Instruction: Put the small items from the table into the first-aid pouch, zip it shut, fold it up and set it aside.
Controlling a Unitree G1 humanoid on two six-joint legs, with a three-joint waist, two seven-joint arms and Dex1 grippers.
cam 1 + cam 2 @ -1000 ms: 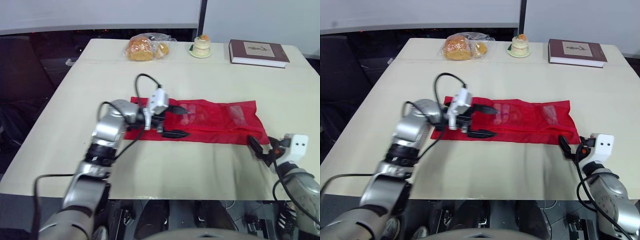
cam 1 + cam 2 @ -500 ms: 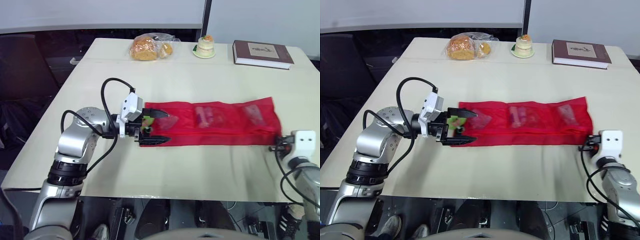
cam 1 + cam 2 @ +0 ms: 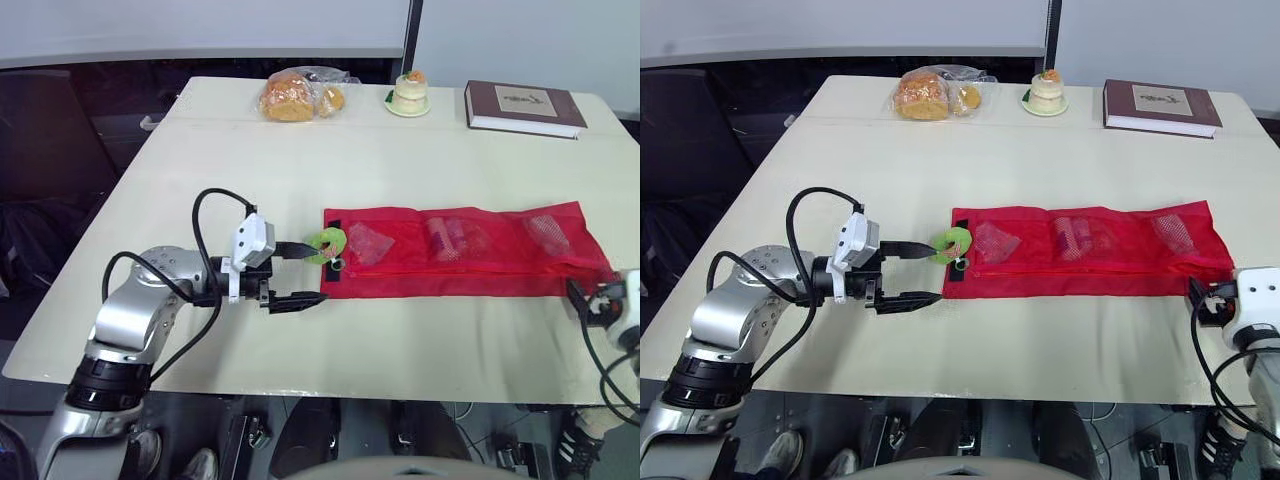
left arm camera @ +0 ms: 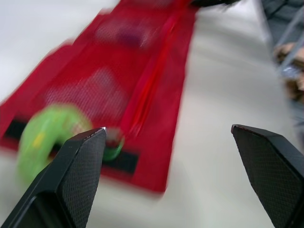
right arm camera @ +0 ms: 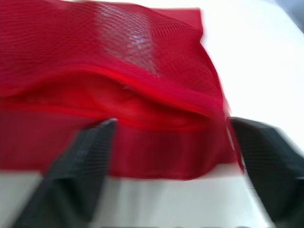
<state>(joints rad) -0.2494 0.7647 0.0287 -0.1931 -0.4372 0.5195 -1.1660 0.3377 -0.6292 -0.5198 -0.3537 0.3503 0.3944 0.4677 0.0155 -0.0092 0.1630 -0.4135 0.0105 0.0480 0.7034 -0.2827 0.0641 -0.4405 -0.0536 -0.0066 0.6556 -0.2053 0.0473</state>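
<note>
The small things (image 3: 455,238) inside the red pouch (image 3: 500,275) sit behind its mesh, too small to name. The green ring (image 4: 47,135) at its end looks smeared. The right gripper (image 3: 585,300) is partly cut off by the edge.

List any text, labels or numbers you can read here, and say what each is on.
Nothing can be read.
book: the cover panel has marks, too small to read.
pouch: no text visible.
bread bag: no text visible.
</note>
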